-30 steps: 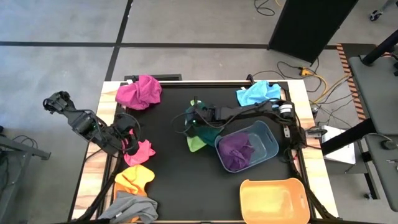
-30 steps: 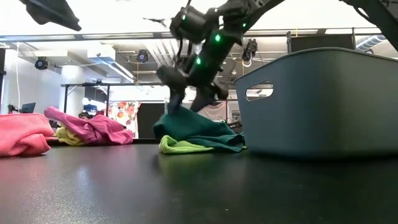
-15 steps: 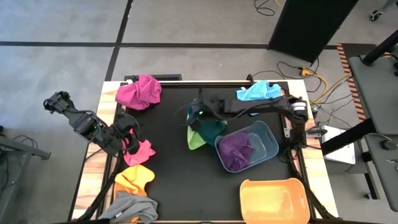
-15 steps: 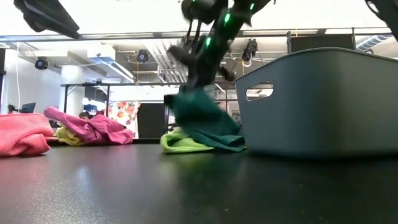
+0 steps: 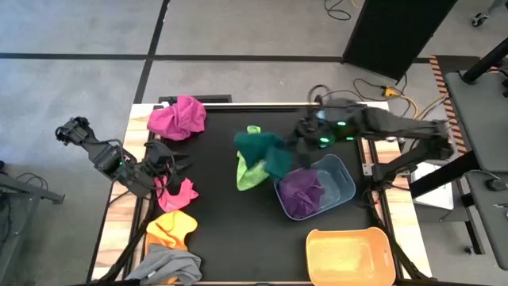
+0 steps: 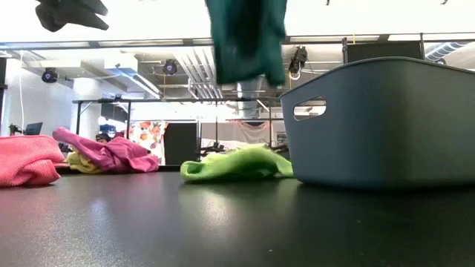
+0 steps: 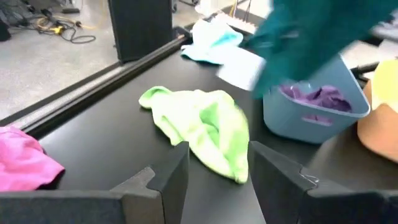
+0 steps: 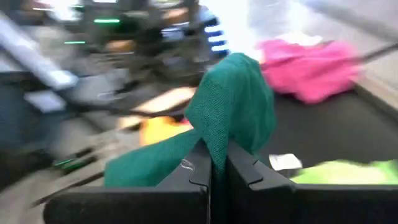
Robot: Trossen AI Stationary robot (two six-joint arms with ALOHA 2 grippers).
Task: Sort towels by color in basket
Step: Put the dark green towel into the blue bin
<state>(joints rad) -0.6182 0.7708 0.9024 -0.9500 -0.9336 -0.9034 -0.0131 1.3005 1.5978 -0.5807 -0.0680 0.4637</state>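
Note:
My right gripper (image 8: 217, 167) is shut on the dark green towel (image 5: 266, 152), which hangs high above the table (image 6: 245, 41) just left of the blue-grey basket (image 5: 343, 176). A purple towel (image 5: 302, 193) lies in that basket. The lime towel (image 5: 249, 171) lies spread on the black table top below. My left gripper (image 7: 217, 180) stands open with nothing between its fingers at the table's left edge, beside the pink towel (image 5: 181, 193). My right gripper pinches a bunched fold of the dark green towel (image 8: 219, 144) between its two shut fingers. The fingers come nearly level from the table's right side. The towel is lifted clear and drapes slack over and below the fingertips.
A magenta towel (image 5: 176, 117) lies at the far left. An orange-yellow towel (image 5: 171, 226) and a grey towel (image 5: 167, 267) lie at the near left. A light blue towel (image 7: 214, 43) lies far right. An orange basket (image 5: 349, 256) stands at the near right.
My right gripper has risen steeply and drawn back toward the table's right edge and the blue-grey basket, tipping up toward level. The dark green towel has gone up with it, lifted clear off the lime towel, which has stayed on the table and now lies uncovered.

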